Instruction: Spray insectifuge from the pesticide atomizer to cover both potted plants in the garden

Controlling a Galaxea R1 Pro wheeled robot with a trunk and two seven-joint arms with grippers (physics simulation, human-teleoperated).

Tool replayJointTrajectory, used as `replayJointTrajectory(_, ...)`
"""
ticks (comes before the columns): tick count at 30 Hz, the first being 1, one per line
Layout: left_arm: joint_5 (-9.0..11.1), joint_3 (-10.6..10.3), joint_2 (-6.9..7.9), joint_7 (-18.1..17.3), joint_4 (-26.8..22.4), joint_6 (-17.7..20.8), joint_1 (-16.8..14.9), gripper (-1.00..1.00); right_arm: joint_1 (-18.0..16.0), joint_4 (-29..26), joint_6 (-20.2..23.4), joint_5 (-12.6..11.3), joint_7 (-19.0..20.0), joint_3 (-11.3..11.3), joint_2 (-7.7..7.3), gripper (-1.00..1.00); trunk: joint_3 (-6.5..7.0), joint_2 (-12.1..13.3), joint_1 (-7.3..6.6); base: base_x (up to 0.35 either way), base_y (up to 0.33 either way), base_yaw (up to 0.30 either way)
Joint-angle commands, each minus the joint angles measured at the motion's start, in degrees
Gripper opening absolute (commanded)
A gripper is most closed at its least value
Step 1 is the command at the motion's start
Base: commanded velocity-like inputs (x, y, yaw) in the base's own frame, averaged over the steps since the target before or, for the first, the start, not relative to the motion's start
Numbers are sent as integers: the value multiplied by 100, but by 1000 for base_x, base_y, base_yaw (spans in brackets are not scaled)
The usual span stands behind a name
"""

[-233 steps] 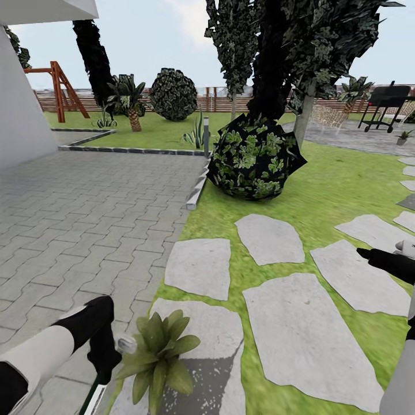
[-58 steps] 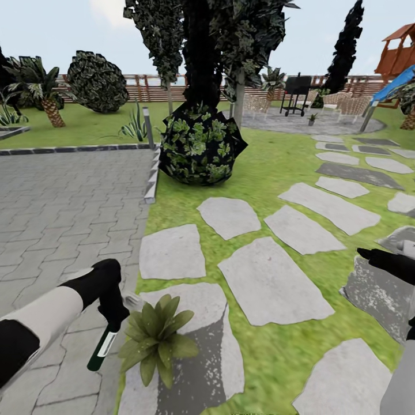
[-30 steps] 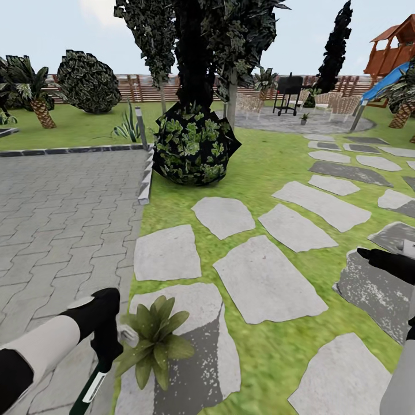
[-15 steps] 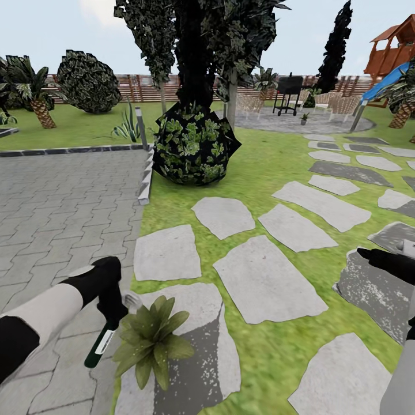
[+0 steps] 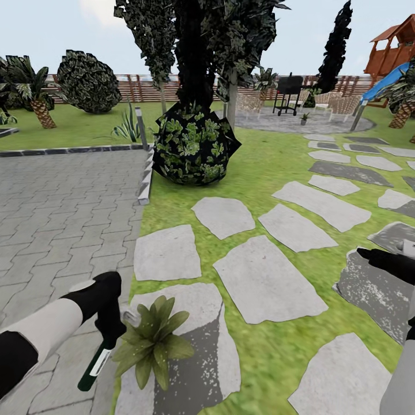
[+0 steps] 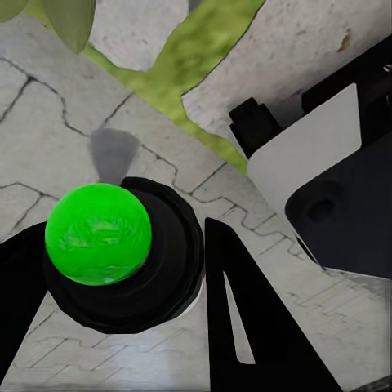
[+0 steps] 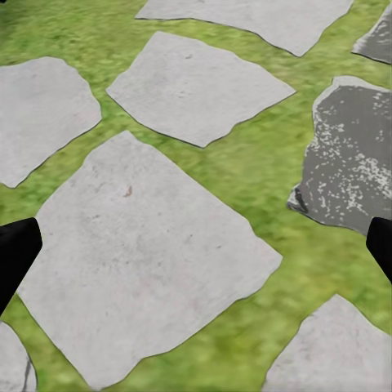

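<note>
Dark green slim atomizer (image 5: 95, 365) in left hand (image 5: 109, 323), leafy rosette (image 5: 151, 341) beside

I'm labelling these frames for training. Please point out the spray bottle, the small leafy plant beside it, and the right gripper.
spray bottle (image 5: 99, 362), head view, on its white label.
small leafy plant (image 5: 153, 343), head view, centre of the rosette.
right gripper (image 5: 369, 255), head view, at the black fingertips.

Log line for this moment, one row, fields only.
left gripper: shut on pesticide atomizer | nozzle beside potted plant on stepping stone | right gripper: open over lawn
</note>
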Motion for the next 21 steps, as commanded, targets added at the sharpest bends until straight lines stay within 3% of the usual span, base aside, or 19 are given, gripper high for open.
replayJointTrajectory(1,-56,-3,3,-57,-15,50,7,-100,-6,-6,17,60,57,-7,1,100,-5,-2,-1,0,0,0)
replayJointTrajectory(21,-56,4,11,-75,-21,50,-15,-100,-6,-6,17,60,57,-7,-4,100,-5,-2,-1,63,49,0)
